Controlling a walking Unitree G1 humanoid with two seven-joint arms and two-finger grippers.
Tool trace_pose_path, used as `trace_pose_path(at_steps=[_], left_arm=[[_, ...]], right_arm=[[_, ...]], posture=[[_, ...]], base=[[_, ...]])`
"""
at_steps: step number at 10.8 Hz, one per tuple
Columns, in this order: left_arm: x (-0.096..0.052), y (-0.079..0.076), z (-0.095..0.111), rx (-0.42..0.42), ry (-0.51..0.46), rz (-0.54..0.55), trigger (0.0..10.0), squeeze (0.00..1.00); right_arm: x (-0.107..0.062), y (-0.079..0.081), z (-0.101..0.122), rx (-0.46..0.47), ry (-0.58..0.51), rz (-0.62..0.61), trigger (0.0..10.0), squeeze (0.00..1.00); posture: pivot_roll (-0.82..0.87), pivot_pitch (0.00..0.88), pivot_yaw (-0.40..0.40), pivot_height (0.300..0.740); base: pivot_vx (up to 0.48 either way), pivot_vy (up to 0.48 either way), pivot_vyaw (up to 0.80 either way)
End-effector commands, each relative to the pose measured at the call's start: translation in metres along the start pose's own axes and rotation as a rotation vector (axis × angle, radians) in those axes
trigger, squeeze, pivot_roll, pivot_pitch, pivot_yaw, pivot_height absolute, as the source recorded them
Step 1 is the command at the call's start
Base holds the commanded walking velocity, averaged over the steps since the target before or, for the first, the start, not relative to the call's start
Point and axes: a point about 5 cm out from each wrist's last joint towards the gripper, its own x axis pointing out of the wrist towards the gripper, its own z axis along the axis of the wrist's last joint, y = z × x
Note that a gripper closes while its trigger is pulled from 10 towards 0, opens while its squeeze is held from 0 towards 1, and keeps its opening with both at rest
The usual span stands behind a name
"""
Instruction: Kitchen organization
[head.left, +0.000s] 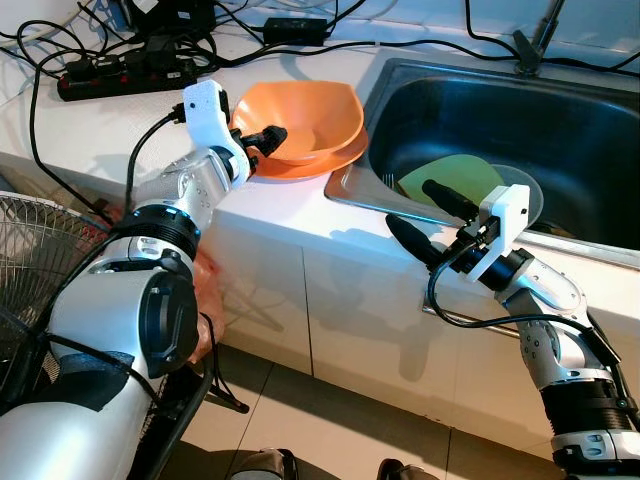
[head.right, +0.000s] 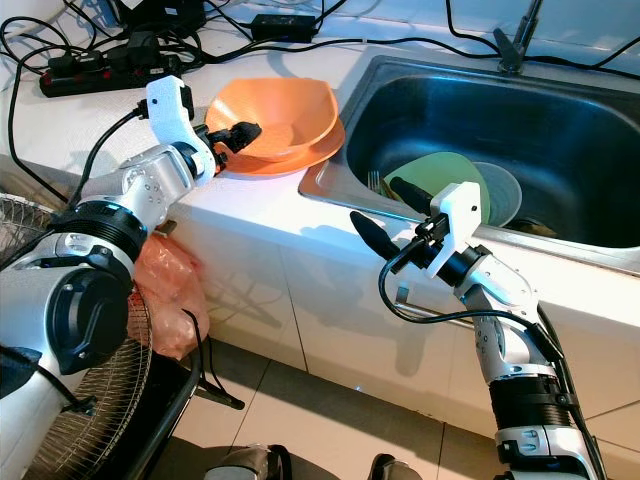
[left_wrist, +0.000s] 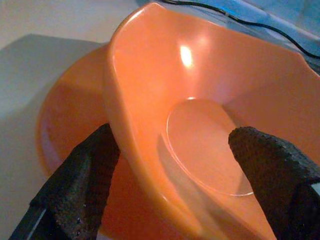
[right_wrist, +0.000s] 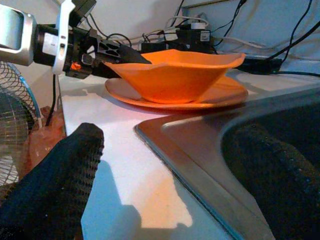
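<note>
An orange bowl (head.left: 300, 120) rests on an orange plate (head.left: 340, 158) on the white counter, just left of the steel sink (head.left: 560, 110). My left gripper (head.left: 268, 140) is at the bowl's near-left rim. Its fingers (left_wrist: 75, 185) are open and straddle the bowl's wall (left_wrist: 130, 125), one outside and one inside. A gap still shows on the inner side. My right gripper (head.left: 410, 205) hovers open over the sink's front-left corner, holding nothing. In the sink lie a green plate (head.left: 450, 175) and a clear bowl (head.left: 525, 195).
A black power strip (head.left: 120, 75) and tangled cables run along the back of the counter. A wire fan (head.left: 40, 240) and a pinkish plastic bag (head.left: 210, 290) stand on the floor to the left. The tap's base (head.left: 530, 45) stands behind the sink.
</note>
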Motion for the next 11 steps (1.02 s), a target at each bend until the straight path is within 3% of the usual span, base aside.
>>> trace_pose_path(at_steps=[1,2,3,11], left_arm=[[0.0004,0.0003,-0.0042,0.01,0.032,0.014,10.0,0.0],[0.0004,0.0005,-0.0048,0.012,0.034,0.017,1.1,0.0],[0.0005,0.0004,-0.0052,0.016,0.034,0.017,0.0,0.0],[-0.001,0.0059,-0.0031,0.003,0.012,0.038,0.0,0.0]], right_arm=[[-0.0018,0.0052,-0.0058,0.014,0.022,0.02,10.0,0.0],[-0.0016,0.0051,-0.0057,0.015,0.022,0.018,10.0,0.0],[-0.0015,0.0049,-0.0055,0.015,0.022,0.017,10.0,0.0],[0.0002,0.005,-0.0065,0.016,0.026,0.02,10.0,0.0]], posture=[[0.01,0.113,0.087,0.74],[0.01,0.115,0.086,0.74],[0.01,0.116,0.086,0.74],[0.02,0.123,0.078,0.74]], base=[[0.0,0.0,0.0],[0.0,0.0,0.0],[0.0,0.0,0.0],[0.0,0.0,0.0]])
